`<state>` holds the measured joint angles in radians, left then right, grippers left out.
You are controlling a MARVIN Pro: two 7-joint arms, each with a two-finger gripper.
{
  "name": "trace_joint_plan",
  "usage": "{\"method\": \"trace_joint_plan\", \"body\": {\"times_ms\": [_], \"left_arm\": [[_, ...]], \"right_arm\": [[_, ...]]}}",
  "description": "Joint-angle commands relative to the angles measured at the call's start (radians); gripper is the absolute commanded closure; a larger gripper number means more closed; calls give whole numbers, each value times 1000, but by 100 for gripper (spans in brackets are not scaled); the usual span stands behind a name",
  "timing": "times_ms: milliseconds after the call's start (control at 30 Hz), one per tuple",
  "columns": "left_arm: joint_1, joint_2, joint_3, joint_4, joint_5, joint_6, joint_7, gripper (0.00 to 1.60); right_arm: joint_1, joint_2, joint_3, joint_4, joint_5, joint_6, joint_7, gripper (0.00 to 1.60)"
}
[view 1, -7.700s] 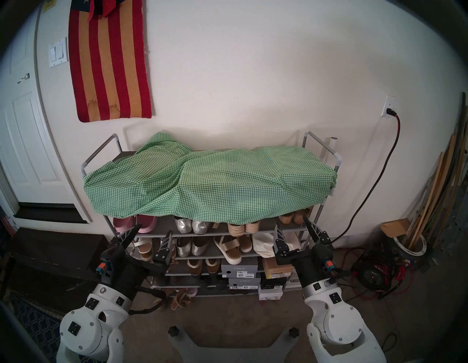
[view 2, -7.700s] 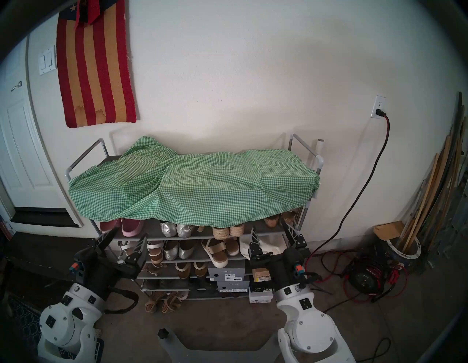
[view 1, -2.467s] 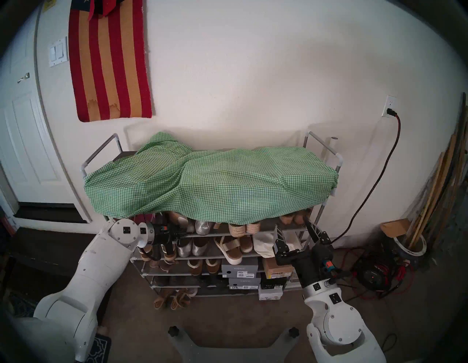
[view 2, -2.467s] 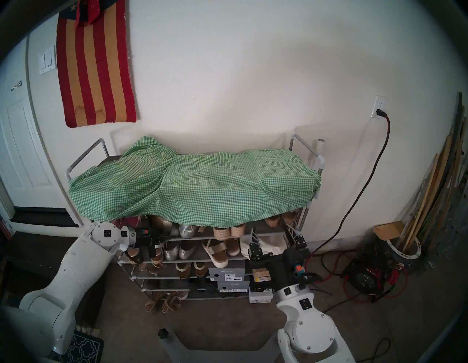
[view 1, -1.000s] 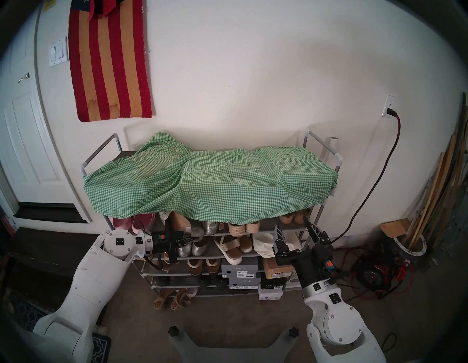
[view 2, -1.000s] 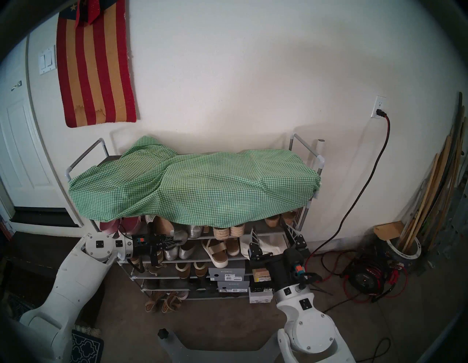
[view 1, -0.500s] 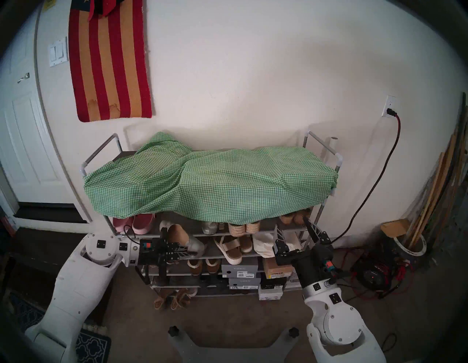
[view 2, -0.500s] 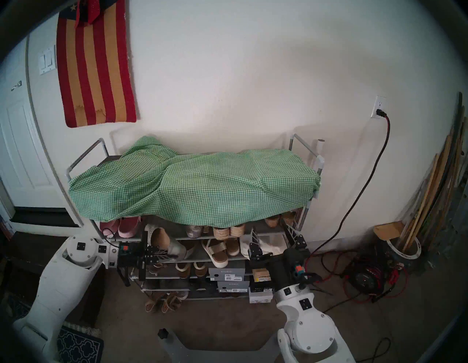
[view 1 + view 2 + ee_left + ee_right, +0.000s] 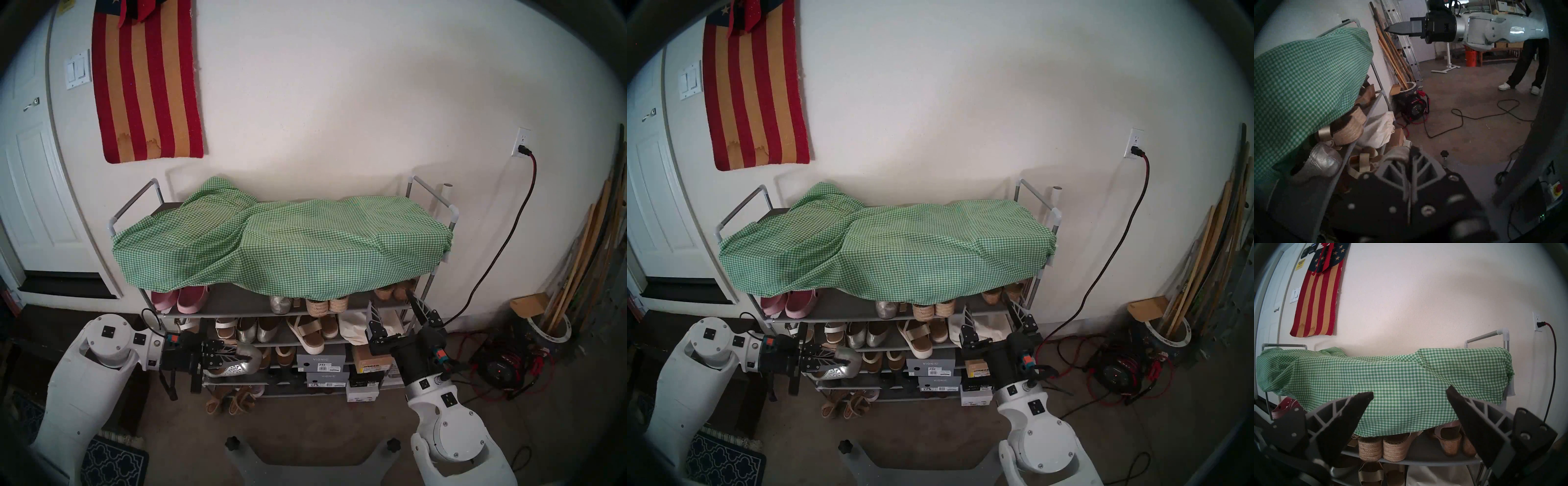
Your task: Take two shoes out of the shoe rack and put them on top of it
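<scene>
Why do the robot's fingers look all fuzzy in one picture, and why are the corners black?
Left wrist view: the left gripper sits right against the lens, so it blurs, while the floor behind stays sharp. Right wrist view: the right gripper is crisper. Head views: the fisheye lens leaves a dark rim and bends the door.

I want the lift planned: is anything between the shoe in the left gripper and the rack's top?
Yes. The green checked cloth covers the shoe rack top and overhangs its front edge, above the silver shoe in the left gripper.
</scene>
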<state>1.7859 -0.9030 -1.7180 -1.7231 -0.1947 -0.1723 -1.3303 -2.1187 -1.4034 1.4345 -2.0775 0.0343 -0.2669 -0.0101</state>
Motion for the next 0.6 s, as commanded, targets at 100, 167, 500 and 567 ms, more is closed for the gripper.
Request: {"method": "trace_joint_plan", "body": {"times_ms": [100, 167, 500, 567], "left_arm": [[136, 36, -177, -142, -48, 63, -14, 160], [147, 50, -197, -160, -71, 77, -16, 160], [249, 60, -388, -320, -127, 168, -30, 160], [261, 60, -429, -357, -131, 194, -36, 160]], "right_arm": [[2, 0, 1, -1, -1, 0, 0, 0], [2, 0, 1, -1, -1, 0, 0, 0], [2, 0, 1, -1, -1, 0, 0, 0], [2, 0, 1, -1, -1, 0, 0, 0]]}}
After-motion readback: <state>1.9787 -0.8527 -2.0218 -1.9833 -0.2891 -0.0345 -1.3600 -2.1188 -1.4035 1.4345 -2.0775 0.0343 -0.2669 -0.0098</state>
